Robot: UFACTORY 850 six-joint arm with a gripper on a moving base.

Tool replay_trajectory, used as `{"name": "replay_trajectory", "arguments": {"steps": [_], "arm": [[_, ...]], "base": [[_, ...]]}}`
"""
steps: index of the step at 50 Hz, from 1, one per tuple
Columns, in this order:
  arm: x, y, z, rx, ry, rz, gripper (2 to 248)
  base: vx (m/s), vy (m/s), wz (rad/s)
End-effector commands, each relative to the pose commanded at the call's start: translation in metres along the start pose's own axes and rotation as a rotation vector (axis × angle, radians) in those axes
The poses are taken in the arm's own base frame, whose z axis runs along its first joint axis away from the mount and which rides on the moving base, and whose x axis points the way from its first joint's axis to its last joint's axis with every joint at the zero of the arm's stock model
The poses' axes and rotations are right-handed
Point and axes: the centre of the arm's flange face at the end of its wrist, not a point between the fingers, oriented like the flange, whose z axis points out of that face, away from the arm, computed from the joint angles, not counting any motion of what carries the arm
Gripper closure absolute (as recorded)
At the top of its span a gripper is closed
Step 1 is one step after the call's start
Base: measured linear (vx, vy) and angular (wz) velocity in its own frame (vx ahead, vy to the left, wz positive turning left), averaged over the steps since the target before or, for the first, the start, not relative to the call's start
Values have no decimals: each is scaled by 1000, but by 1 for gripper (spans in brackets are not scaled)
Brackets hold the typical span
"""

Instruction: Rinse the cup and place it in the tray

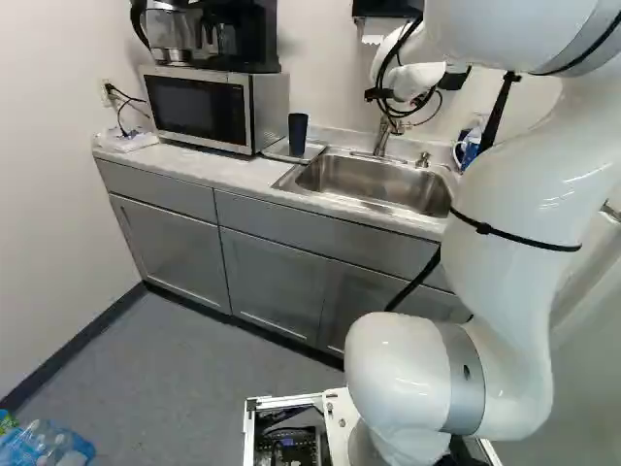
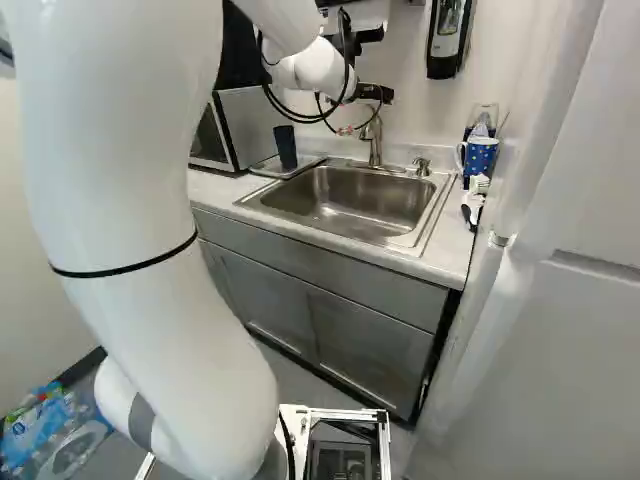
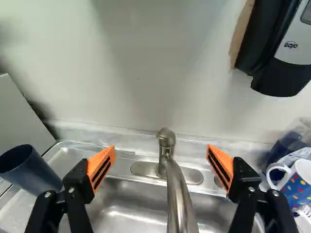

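Observation:
The black gripper (image 2: pixel 376 93) hangs high by the faucet in the right base view. In the wrist view the gripper (image 3: pixel 163 162) stands wide open, its orange pads apart, with the faucet (image 3: pixel 166 145) showing in the gap and nothing gripped. A dark blue cup (image 1: pixel 298 134) stands upright on the tray (image 1: pixel 316 151), between microwave and sink. The wrist view shows that cup (image 3: pixel 30 170) outside the gripper, beside one finger, mouth visible. The steel sink (image 2: pixel 345 205) lies below the faucet.
The microwave (image 1: pixel 202 109) carries a coffee maker (image 1: pixel 213 37). A dotted mug (image 2: pixel 479 155) and brushes (image 2: pixel 474 200) are on the counter across the sink from the tray. A soap dispenser (image 3: pixel 279 53) hangs on the wall. Bottled water (image 1: pixel 44 445) lies on the floor.

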Motion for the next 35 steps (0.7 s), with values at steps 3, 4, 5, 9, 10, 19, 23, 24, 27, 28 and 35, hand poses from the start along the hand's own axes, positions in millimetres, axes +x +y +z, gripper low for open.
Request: {"name": "replay_trajectory", "arguments": {"steps": [3,4,5,9,10,19,23,24,27,28,35], "arm": [[-2,2,-6,-2,-9,1,3],[-3,2,-7,-3,-13,1,3],[-4,3,-9,-4,-17,1,3],[-8,5,-17,-6,-44,3,3],[-9,6,-19,-6,-52,3,3],[-21,11,-36,-8,-140,7,3],[-27,13,-44,-8,-182,9,3],[-29,13,-46,-8,-192,9,3],[-33,14,-52,-7,-224,11,3],[-34,14,-54,-7,-234,11,3],[-45,17,-69,-7,-307,15,3]], "base": [[0,0,0],[0,0,0],[0,0,0],[0,0,0],[0,0,0],[0,0,0],[0,0,0],[0,0,0],[0,0,0],[0,0,0],[0,0,0]]}}
